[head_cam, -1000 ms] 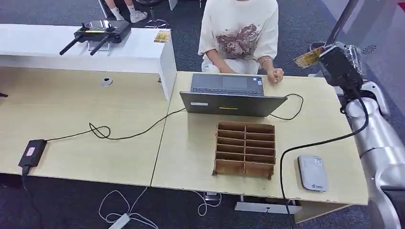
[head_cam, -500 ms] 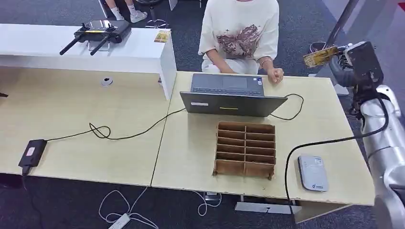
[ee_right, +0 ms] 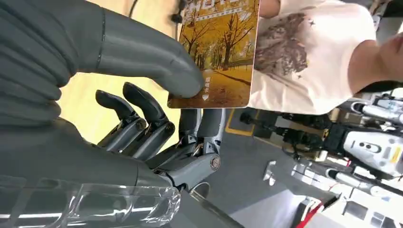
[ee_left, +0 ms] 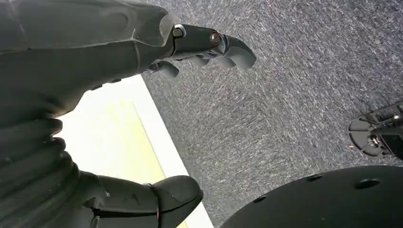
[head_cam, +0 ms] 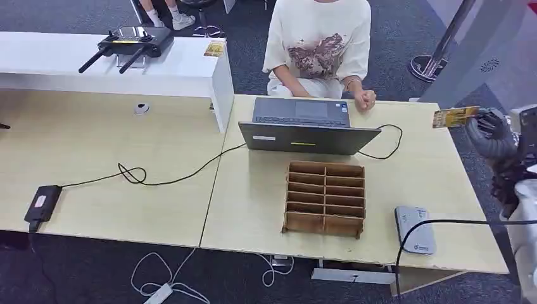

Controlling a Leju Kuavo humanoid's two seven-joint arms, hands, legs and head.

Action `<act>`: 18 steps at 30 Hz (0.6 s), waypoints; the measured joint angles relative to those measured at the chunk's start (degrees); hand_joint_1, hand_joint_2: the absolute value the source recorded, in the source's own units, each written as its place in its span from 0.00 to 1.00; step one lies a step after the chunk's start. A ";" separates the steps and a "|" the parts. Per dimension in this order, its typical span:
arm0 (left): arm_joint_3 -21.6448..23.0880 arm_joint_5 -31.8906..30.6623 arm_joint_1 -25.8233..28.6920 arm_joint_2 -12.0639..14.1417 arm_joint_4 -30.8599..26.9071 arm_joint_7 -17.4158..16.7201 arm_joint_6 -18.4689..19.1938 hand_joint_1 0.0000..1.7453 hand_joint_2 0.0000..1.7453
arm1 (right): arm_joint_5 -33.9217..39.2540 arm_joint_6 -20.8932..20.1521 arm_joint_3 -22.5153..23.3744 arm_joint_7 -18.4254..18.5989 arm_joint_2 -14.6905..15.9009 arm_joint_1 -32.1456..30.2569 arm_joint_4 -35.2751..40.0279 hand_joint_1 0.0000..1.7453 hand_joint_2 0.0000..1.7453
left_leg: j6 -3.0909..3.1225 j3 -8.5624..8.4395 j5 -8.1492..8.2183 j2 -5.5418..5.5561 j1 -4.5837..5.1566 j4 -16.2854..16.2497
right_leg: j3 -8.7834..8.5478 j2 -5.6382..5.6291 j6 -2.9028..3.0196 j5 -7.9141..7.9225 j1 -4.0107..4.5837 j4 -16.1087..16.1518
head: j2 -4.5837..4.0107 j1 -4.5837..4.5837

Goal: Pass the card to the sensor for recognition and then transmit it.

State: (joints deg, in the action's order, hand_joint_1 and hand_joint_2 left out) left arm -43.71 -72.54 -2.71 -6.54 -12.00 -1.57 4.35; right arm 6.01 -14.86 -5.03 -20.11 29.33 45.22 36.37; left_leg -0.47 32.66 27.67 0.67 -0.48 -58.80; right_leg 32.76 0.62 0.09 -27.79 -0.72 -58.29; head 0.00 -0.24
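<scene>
One card (ee_right: 219,52) is all I carry, pinched between the thumb and fingers (ee_right: 142,107) of my right hand (head_cam: 491,130), and it hangs in the air off the far right edge of the tabletop (head_cam: 266,209), its yellow printed face turned toward me. My left hand (ee_left: 71,118) hangs low beside a pale tabletop edge over grey carpet, its fingers loosely curled and apart, with nothing in them.

Nearest me on the tabletop lies the grey card reader (head_cam: 415,229), flat, close to the front right corner, a black cable (head_cam: 437,223) arching just above and beside it. To do this step well, I judge I should bring the card down and in toward that reader, level its face with the reader's top, and come in from the open right side so the cable is not dragged. My thumb covers only a corner of the card, so a slow approach seems wise; a knock could twist it loose.

Left of the reader stands the brown compartment tray (head_cam: 325,198). Beyond it sits the open laptop (head_cam: 304,126), and beyond that the seated person (head_cam: 320,44), whose fist (head_cam: 365,98) rests on the far edge.
</scene>
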 joint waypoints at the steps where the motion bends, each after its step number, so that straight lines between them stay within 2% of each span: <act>1: -0.02 0.00 -0.01 0.00 -0.02 0.00 0.00 0.00 1.00 | 0.47 -0.42 0.44 0.18 0.49 -1.11 0.44 1.00 1.00 | -0.01 0.00 0.02 0.00 0.00 0.00 | 0.00 0.00 0.00 0.00 0.00 0.00 | 0.00 0.00; 7: -0.22 -0.28 0.00 0.02 0.00 0.00 0.02 0.00 1.00 | 6.21 -9.30 2.82 2.58 3.77 -6.03 1.84 1.00 1.00 | -0.01 0.00 0.02 0.00 0.00 0.00 | 0.00 0.02 0.00 0.00 -0.01 0.00 | 0.00 -0.02; 18: -0.31 -0.59 -0.03 0.02 -0.02 0.00 0.02 0.00 1.00 | 9.43 -14.45 3.68 4.35 7.81 -10.29 2.12 1.00 1.00 | -0.01 0.00 0.02 -0.01 0.01 0.00 | 0.00 0.00 0.00 0.00 -0.01 0.00 | 0.00 0.02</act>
State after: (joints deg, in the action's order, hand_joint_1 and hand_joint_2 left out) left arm -44.02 -73.13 -2.74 -6.51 -12.02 -1.57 4.37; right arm 15.43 -29.31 -1.35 -15.76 37.14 34.93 38.49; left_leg -0.47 32.66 27.68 0.66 -0.48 -58.80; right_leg 32.76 0.61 0.08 -27.79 -0.73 -58.29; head 0.00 -0.22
